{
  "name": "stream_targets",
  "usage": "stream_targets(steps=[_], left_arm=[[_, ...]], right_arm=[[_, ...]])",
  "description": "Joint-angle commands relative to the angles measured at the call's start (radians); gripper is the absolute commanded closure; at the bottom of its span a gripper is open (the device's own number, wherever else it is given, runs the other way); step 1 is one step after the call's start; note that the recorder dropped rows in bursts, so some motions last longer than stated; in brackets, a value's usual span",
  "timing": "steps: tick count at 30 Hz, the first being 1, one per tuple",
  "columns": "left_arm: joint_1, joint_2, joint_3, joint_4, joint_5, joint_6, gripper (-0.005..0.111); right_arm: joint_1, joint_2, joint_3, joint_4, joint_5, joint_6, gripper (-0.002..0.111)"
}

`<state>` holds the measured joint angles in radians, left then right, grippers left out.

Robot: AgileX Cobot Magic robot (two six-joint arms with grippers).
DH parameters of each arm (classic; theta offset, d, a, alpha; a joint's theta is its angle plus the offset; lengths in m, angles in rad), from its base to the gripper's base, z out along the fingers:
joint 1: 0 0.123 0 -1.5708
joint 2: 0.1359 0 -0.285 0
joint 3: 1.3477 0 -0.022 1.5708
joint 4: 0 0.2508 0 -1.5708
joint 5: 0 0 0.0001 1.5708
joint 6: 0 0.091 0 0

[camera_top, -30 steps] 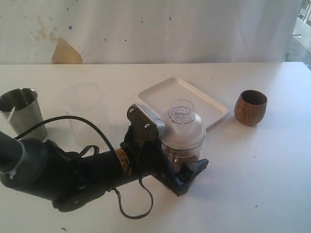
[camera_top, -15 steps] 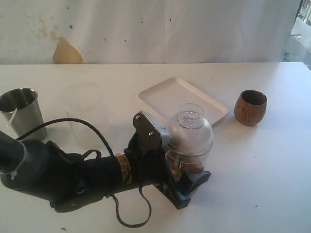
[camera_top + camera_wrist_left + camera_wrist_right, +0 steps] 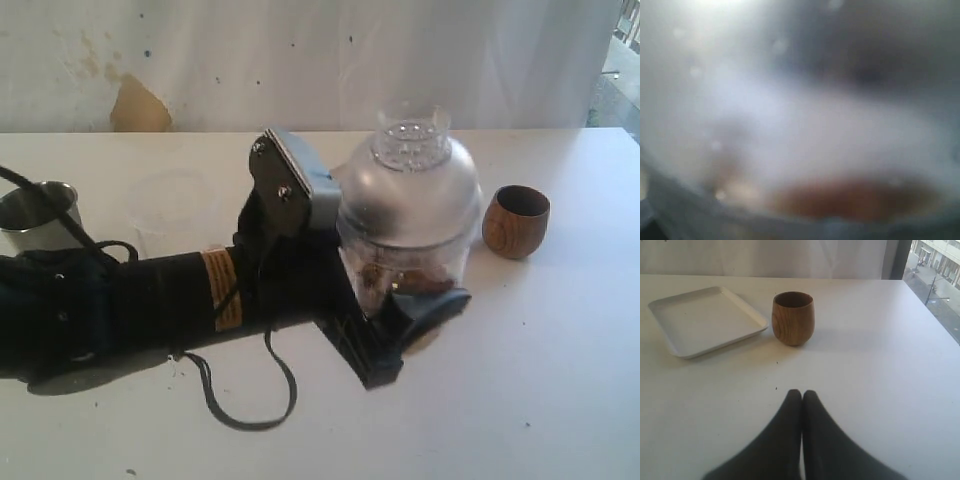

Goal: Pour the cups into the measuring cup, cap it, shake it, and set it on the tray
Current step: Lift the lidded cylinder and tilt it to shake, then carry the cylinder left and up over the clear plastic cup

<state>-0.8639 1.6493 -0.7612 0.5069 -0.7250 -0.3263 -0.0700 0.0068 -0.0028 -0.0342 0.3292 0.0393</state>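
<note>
I found my left pincer (image 3: 402, 292) clamped around the tall clear cylindrical measuring cup (image 3: 405, 225), which had its domed cap (image 3: 405, 180) fitted and brown contents inside (pouring and capping judged complete). Shaking appeared to be in hand. Placement on the flat white rectangular tray (image 3: 705, 320), ahead of my shut, empty right pincer (image 3: 801, 395), was outstanding.

Exterior view: measuring cup (image 3: 405, 215) mid-frame, clasped in left tool (image 3: 405, 290), whose arm lies across the lower left. Wooden cup (image 3: 516, 220) right of it, on the worktop (image 3: 540, 380). Steel tumbler (image 3: 35, 215) at left edge. Frosted cup (image 3: 172, 205) between tumbler and measuring cup, behind the arm. Right wrist view: tray (image 3: 700, 315) just beside wooden cup, not touching, both beyond right tool (image 3: 801, 396).
</note>
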Motion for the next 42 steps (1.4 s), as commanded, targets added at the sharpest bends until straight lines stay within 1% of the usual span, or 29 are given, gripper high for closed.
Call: stream_targets(steps=[1,3,4,6,7,8,10,11,12,14,15,16,19,21,22,23,24,26,27,28,30,31,32,35,36,38,39,40,42], left_arm=[[0.074,-0.016,-0.009,0.059,-0.139,-0.185,0.107],[0.059,-0.027,-0.031,0.248,-0.138,-0.202,0.107],[0.052,-0.034,-0.048,0.213,-0.006,-0.164,0.107],[0.085,-0.030,-0.078,-0.028,0.198,-0.012,0.107],[0.114,-0.026,-0.078,-0.077,0.196,-0.021,0.107],[0.134,-0.026,-0.068,-0.016,0.146,-0.114,0.107],[0.131,-0.033,-0.060,0.265,-0.024,-0.290,0.107],[0.120,-0.033,-0.068,0.358,-0.046,-0.311,0.107],[0.112,-0.033,-0.076,0.357,0.006,-0.294,0.107],[0.119,-0.026,-0.094,0.159,0.201,-0.163,0.107],[0.139,-0.022,-0.096,0.077,0.214,-0.128,0.107],[0.153,-0.020,-0.091,0.077,0.176,-0.164,0.107],[0.142,-0.026,-0.086,0.394,-0.027,-0.347,0.107],[0.134,-0.026,-0.090,0.289,0.093,-0.255,0.107],[0.150,-0.021,-0.090,0.121,0.154,-0.163,0.107],[0.174,-0.019,-0.084,0.007,0.150,-0.138,0.107],[0.195,-0.019,-0.073,0.013,0.107,-0.188,0.107],[0.200,-0.032,-0.043,0.277,-0.124,-0.356,0.107],[0.190,-0.037,-0.043,0.366,-0.167,-0.367,0.107],[0.172,-0.047,-0.043,0.353,-0.098,-0.333,0.107],[0.168,-0.054,-0.045,0.067,0.142,-0.125,0.107],[0.185,-0.054,-0.045,-0.052,0.173,-0.057,0.107],[0.202,-0.056,-0.034,-0.080,0.156,-0.081,0.107],[0.182,-0.078,-0.007,0.307,-0.044,-0.283,0.107],[0.159,-0.081,-0.010,0.308,0.012,-0.255,0.107],[0.158,-0.083,-0.026,-0.004,0.209,-0.061,0.107],[0.178,-0.079,-0.022,-0.120,0.219,-0.034,0.107],[0.182,-0.090,-0.012,-0.076,0.166,-0.101,0.107],[0.163,-0.117,0.007,0.287,-0.015,-0.273,0.107]], right_arm=[[0.005,-0.007,0.003,-0.001,-0.007,-0.001,0.108],[0.005,-0.007,0.003,-0.003,-0.007,-0.001,0.108],[0.005,-0.007,0.003,-0.003,-0.007,-0.001,0.108],[0.005,-0.007,0.003,-0.003,-0.007,-0.001,0.108],[0.005,-0.007,0.003,-0.003,-0.007,-0.001,0.108],[0.005,-0.007,0.003,-0.003,-0.007,-0.001,0.108],[0.005,-0.007,0.003,-0.003,-0.007,-0.001,0.108],[0.005,-0.007,0.003,-0.003,-0.007,-0.001,0.108],[0.005,-0.007,0.003,-0.003,-0.007,-0.001,0.108],[0.005,-0.007,0.003,-0.003,-0.007,-0.001,0.108],[0.005,-0.007,0.003,-0.003,-0.007,-0.001,0.108],[0.005,-0.007,0.003,-0.003,-0.007,-0.001,0.108],[0.005,-0.007,0.003,-0.003,-0.007,-0.001,0.108],[0.005,-0.007,0.003,-0.003,-0.007,-0.001,0.108],[0.005,-0.007,0.003,-0.003,-0.007,-0.001,0.108],[0.005,-0.007,0.003,-0.003,-0.007,-0.001,0.108],[0.005,-0.007,0.003,-0.003,-0.007,-0.001,0.108],[0.005,-0.007,0.003,-0.003,-0.007,-0.001,0.108],[0.005,-0.007,0.003,-0.003,-0.007,-0.001,0.108],[0.005,-0.007,0.003,-0.003,-0.007,-0.001,0.108],[0.005,-0.007,0.003,-0.003,-0.007,-0.001,0.108],[0.005,-0.007,0.003,-0.003,-0.007,-0.001,0.108],[0.005,-0.007,0.003,-0.003,-0.007,-0.001,0.108],[0.005,-0.007,0.003,-0.003,-0.007,-0.001,0.108],[0.005,-0.007,0.003,-0.003,-0.007,-0.001,0.108],[0.005,-0.007,0.003,-0.003,-0.007,-0.001,0.108],[0.005,-0.007,0.003,-0.003,-0.007,-0.001,0.108],[0.005,-0.007,0.003,-0.003,-0.007,-0.001,0.108],[0.005,-0.007,0.003,-0.003,-0.007,-0.001,0.108]])
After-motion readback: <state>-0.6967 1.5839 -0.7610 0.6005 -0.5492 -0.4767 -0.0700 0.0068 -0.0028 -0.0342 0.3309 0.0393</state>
